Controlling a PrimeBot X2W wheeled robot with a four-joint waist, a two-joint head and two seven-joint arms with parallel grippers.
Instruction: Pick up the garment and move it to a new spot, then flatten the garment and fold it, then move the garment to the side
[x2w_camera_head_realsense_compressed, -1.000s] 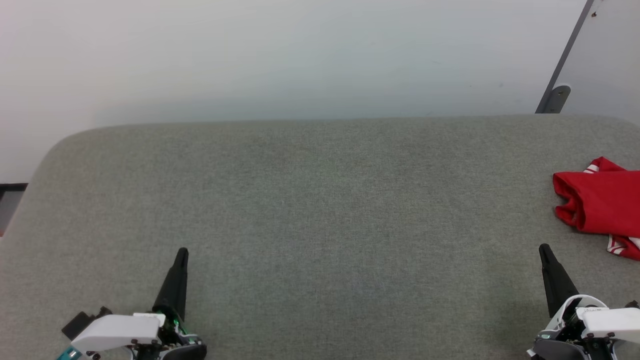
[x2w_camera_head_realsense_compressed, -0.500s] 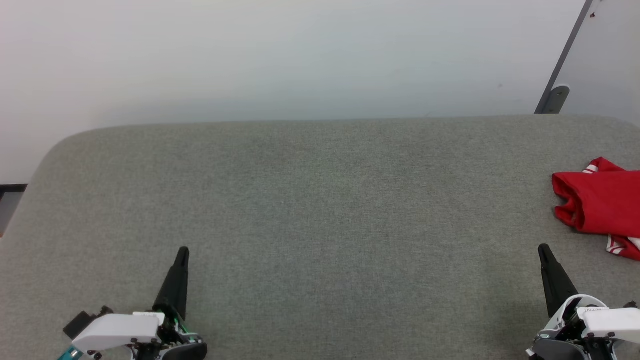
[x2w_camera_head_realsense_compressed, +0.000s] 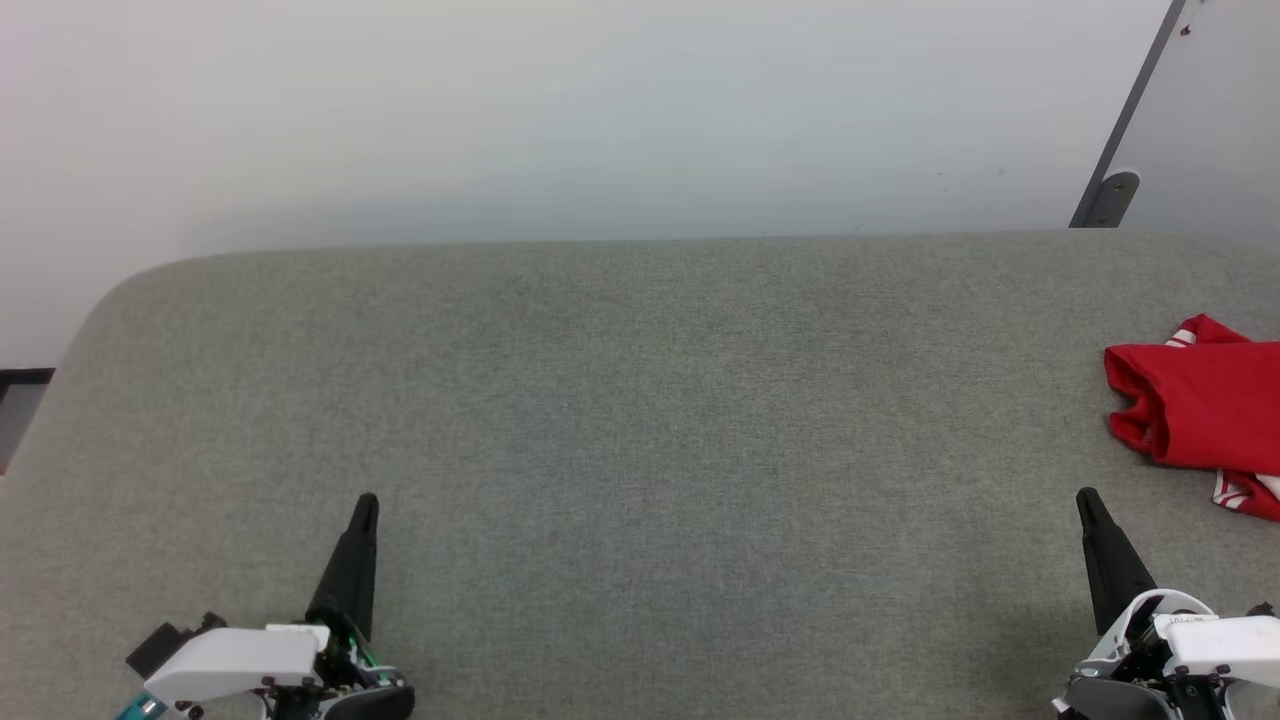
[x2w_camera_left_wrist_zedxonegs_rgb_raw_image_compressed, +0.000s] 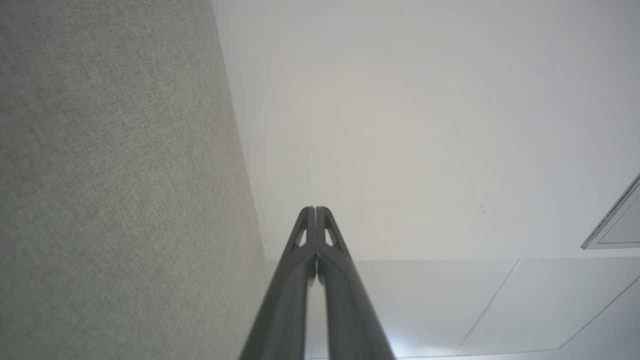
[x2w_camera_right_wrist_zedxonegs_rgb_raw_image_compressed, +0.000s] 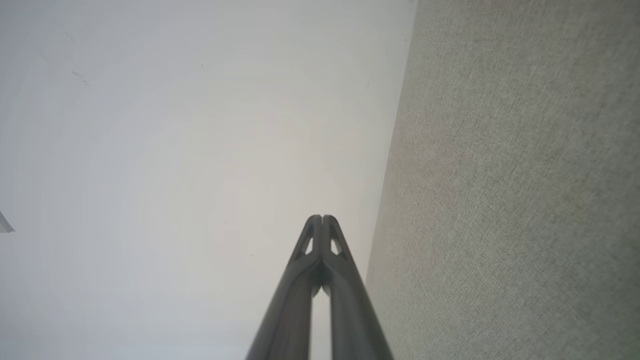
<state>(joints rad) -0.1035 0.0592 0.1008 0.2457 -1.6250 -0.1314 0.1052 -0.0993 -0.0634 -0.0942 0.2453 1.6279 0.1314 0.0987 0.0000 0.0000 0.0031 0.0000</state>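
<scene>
Down at the near edge of the grey-green, fabric-covered table with rounded corners (x2w_camera_head_realsense_compressed: 640, 400), both arms hold still. Their white wrist housings sit well above the surface and their long dark fingers point toward the far edge. The left gripper (x2w_camera_head_realsense_compressed: 365, 503) is by the near-left corner, its fingers leaning slightly rightward as they reach forward. It is clenched on nothing: in the left wrist view its fingertips (x2w_camera_left_wrist_zedxonegs_rgb_raw_image_compressed: 309, 216) meet along a thin seam, with the table fabric to one side and the plain white wall (x2w_camera_head_realsense_compressed: 600, 100) ahead. The right gripper (x2w_camera_head_realsense_compressed: 1085, 497) is by the near-right corner, its fingers leaning slightly leftward. It is likewise clenched and empty, its fingertips (x2w_camera_right_wrist_zedxonegs_rgb_raw_image_compressed: 316, 223) pressed together in the right wrist view.

The bright red T-shirt with red-and-white striped trim (x2w_camera_head_realsense_compressed: 1200, 405) lies folded at the table's right edge, partly cut off by the side of the head view. It sits beyond the right gripper and a little to that gripper's right, near it but apart from the tips. The left gripper is well apart from it, across the width of the table.
</scene>
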